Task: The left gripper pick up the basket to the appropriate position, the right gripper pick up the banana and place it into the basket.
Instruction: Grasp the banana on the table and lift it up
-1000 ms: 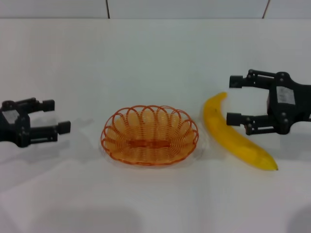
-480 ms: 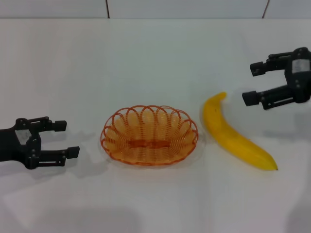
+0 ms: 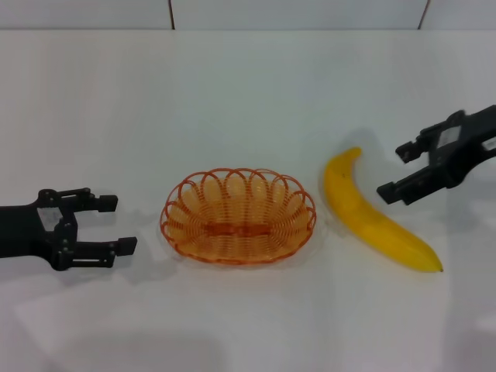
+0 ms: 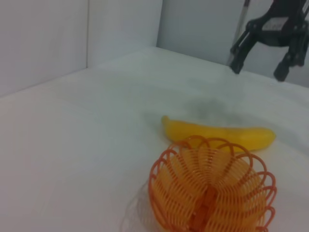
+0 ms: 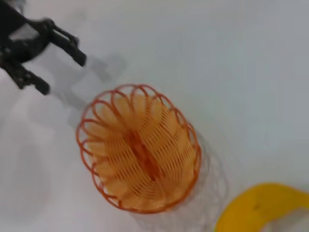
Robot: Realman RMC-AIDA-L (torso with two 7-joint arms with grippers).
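The orange wire basket (image 3: 238,216) sits empty on the white table, centre front; it also shows in the left wrist view (image 4: 212,191) and the right wrist view (image 5: 139,154). The yellow banana (image 3: 370,214) lies on the table just right of it, also seen in the left wrist view (image 4: 219,135) and the right wrist view (image 5: 263,208). My left gripper (image 3: 115,225) is open and empty, low at the left, a short gap from the basket's left rim. My right gripper (image 3: 397,170) is open and empty, raised to the right of the banana's upper half.
The white table (image 3: 248,93) runs back to a pale wall. The right gripper appears far off in the left wrist view (image 4: 260,60), and the left gripper in the right wrist view (image 5: 60,72).
My left gripper moved down and right toward the basket. My right gripper moved down and back toward the banana, and tilted. Basket and banana have not moved.
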